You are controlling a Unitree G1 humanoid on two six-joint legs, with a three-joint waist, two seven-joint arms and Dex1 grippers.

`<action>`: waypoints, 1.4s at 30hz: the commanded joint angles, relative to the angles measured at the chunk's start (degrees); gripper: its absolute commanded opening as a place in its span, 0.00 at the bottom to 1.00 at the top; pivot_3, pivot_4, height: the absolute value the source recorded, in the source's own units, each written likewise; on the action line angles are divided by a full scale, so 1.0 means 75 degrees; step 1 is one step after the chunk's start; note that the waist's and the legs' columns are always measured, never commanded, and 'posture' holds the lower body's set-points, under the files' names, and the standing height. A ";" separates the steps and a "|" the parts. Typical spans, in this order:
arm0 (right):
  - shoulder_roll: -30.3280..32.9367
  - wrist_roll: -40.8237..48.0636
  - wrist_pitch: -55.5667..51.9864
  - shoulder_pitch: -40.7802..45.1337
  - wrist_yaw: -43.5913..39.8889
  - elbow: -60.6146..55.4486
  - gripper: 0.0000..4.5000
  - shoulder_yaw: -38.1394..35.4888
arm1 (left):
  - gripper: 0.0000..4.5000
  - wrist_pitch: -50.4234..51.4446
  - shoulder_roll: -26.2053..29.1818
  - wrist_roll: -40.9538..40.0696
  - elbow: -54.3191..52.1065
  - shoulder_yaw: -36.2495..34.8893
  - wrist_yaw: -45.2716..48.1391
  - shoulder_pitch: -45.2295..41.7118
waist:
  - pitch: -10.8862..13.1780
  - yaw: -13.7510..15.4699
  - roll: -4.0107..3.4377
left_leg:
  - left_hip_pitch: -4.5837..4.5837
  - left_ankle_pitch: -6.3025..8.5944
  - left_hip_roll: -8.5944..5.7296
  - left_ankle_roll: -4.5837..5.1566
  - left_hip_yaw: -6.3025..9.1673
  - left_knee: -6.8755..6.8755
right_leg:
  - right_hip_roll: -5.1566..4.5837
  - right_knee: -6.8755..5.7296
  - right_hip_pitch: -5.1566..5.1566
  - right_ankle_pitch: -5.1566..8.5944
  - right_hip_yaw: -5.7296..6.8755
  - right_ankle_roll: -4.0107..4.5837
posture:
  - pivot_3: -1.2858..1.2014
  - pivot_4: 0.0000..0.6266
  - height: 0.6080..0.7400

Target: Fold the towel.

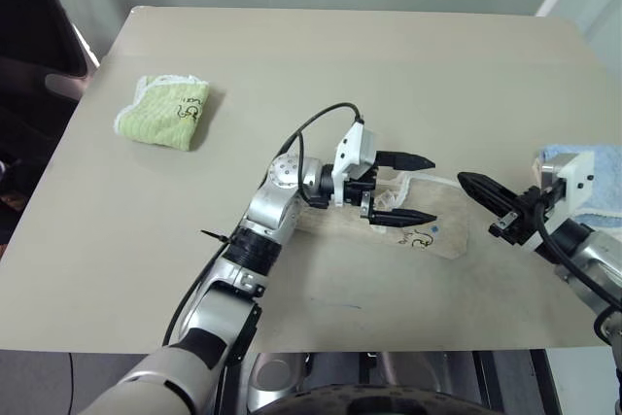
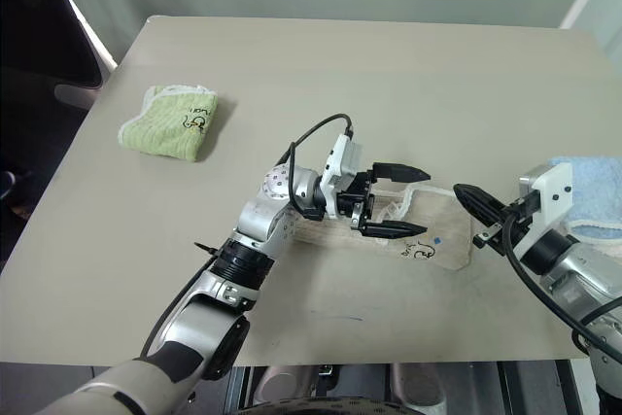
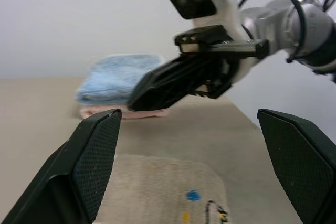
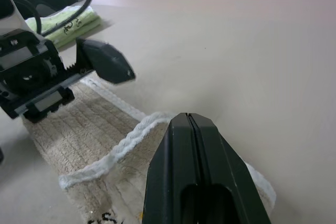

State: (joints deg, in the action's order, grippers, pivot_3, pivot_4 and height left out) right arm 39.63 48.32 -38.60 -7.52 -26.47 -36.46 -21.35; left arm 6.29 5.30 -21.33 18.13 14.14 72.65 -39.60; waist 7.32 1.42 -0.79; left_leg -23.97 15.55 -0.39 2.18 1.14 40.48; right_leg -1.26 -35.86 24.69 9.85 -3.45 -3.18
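The towel (image 1: 428,225) sits already partly folded near the front edge of the surface (image 1: 408,75). My left gripper (image 1: 402,189) hovers over it, fingers spread wide; my right gripper (image 1: 478,189), fingers pressed together, is beside its far end. I'd grab the stitched edge low and square so the layers stay lined up.

Bare test room, plain table (image 1: 321,65)

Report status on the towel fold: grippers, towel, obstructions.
Left gripper jaws open, over the beige towel, holding nothing. Right gripper jaws shut, empty, at towel's right end. Towel lies flat on table. Nothing in the way.
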 commanded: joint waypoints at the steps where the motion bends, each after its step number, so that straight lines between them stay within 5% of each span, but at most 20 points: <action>1: 0.0070 -0.0010 0.0050 0.0084 -0.0090 -0.0101 0.00 -0.0106 | 1.00 0.0220 -0.0123 -0.0189 -0.0109 -0.0203 -0.0222 -0.0176 | 0.0000 -0.0002 0.0000 | 0.0000 0.0000 0.0000 0.0000 -0.0001 -0.0001 | 0.0000 0.0000 0.0000 0.0000 0.0000 -0.0001 | 0.52 0.24 0.95; 5: 0.0083 -0.0002 0.0013 0.0207 -0.0099 -0.0011 0.00 -0.0095 | 0.87 0.1114 -0.0032 -0.0687 -0.0381 -0.0358 -0.0123 -0.0201 | 0.0000 -0.0005 0.0000 | 0.0000 -0.0003 0.0000 -0.0007 -0.0001 -0.0011 | 0.0000 0.0001 0.0002 0.0001 -0.0001 -0.0009 | 0.52 0.24 0.95; 10: 0.0069 -0.0014 -0.0023 0.0254 -0.0122 0.0010 0.00 -0.0069 | 0.48 0.1721 0.0075 -0.0567 -0.0612 -0.0284 -0.0513 -0.0219 | 0.0000 0.0010 0.0000 | 0.0002 -0.0009 0.0000 -0.0015 0.0001 -0.0025 | 0.0001 0.0001 0.0004 0.0004 0.0000 -0.0020 | 0.52 0.24 0.95; 12: 0.0077 -0.0037 -0.0025 0.0260 -0.0144 0.0039 0.00 -0.0062 | 0.48 0.1939 0.0075 -0.0664 -0.0694 -0.0305 -0.0501 -0.0210 | 0.0000 0.0010 0.0000 | 0.0001 -0.0009 0.0000 -0.0015 0.0000 -0.0025 | 0.0001 0.0003 0.0003 0.0007 -0.0001 -0.0023 | 0.52 0.24 0.95; 18: 0.0136 -0.0202 -0.0003 0.0243 -0.0260 0.0073 0.00 0.0030 | 0.02 0.2161 0.0260 -0.0746 -0.0965 -0.0119 -0.0002 -0.0097 | 0.0000 0.0009 0.0000 | 0.0002 -0.0011 0.0000 -0.0020 0.0000 -0.0029 | 0.0001 0.0007 0.0004 0.0011 -0.0002 -0.0023 | 0.52 0.24 0.95; 33: -0.1040 -0.2076 0.0718 0.0866 0.0259 0.1836 0.00 0.1613 | 0.01 -0.0281 -0.0074 0.1388 0.0830 0.1040 -0.0561 0.0149 | 0.0001 -0.0003 -0.0002 | 0.0008 -0.0009 0.0000 -0.0007 0.0003 -0.0029 | 0.0000 0.0005 0.0006 -0.0007 -0.0002 -0.0022 | 0.52 0.24 0.95; 42: -0.1506 -0.3416 0.1368 0.0786 0.0207 0.2748 0.00 0.2510 | 0.01 -0.0485 0.0013 0.1985 0.1723 0.1320 -0.0515 0.0361 | 0.0000 -0.0015 -0.0005 | 0.0012 -0.0003 0.0000 0.0008 0.0008 -0.0040 | 0.0000 0.0006 0.0011 -0.0019 0.0003 -0.0006 | 0.52 0.24 0.95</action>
State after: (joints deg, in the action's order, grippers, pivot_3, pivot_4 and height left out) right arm 28.59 24.99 -29.06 -1.09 -25.17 -17.08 -4.01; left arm 2.24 5.69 -7.09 30.98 23.46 68.50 -37.23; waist 7.32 1.31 -0.83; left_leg -23.86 15.53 -0.38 2.23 1.20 40.18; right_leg -1.26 -35.81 24.75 9.70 -3.43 -3.21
